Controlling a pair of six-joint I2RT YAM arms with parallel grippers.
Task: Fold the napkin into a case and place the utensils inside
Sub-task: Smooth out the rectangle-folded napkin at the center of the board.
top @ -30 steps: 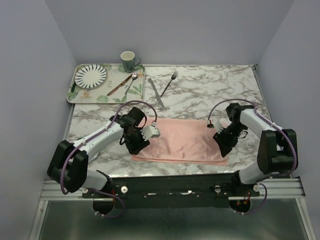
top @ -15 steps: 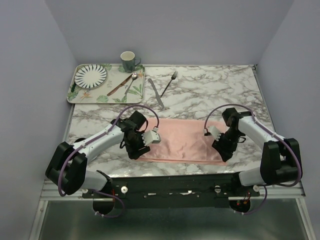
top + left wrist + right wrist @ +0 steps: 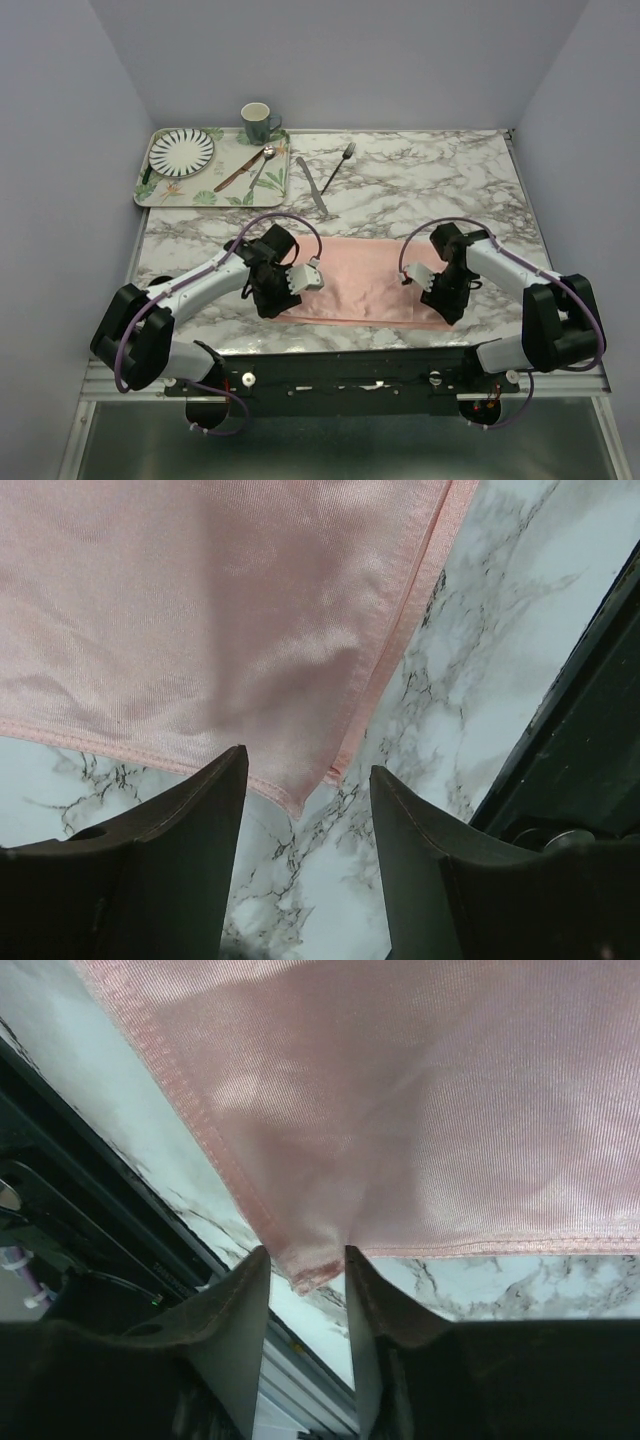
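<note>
Right gripper (image 3: pixel 306 1258): fingers still apart, closing on the near right corner of the napkin (image 3: pixel 360 285). The cloth puckers where it enters the gap, and the corner tip pokes out just past the fingertips.

Left gripper (image 3: pixel 307 770): fingers spread wide, straddling the napkin's near left corner. The corner lies between them without visible contact on either side, so no grip there.

Napkin: salmon pink, spread flat as a wide rectangle with light wrinkles. There's no pocket shape. It lies on the marble table (image 3: pixel 430 180), its near hem close to the black frame along the table's front. One arm is at each short end.

Relative to the napkin:
- knife (image 3: pixel 312 186): just beyond the far hem toward the left end, lying diagonally on bare marble, not touching the cloth.
- fork (image 3: pixel 340 166): further back than the knife, also angled, apart from it.
- tray (image 3: pixel 140 190): far left, well clear, floral print.
  - On it are a striped plate (image 3: pixel 181 150), a spoon (image 3: pixel 262 165) and a brown-handled utensil (image 3: pixel 238 172). The last two lie side by side at the tray's right side.
- mug (image 3: pixel 257 122): dark green, upright, at the tray's far right corner. Can't tell whether it's on the tray or just behind it.
</note>
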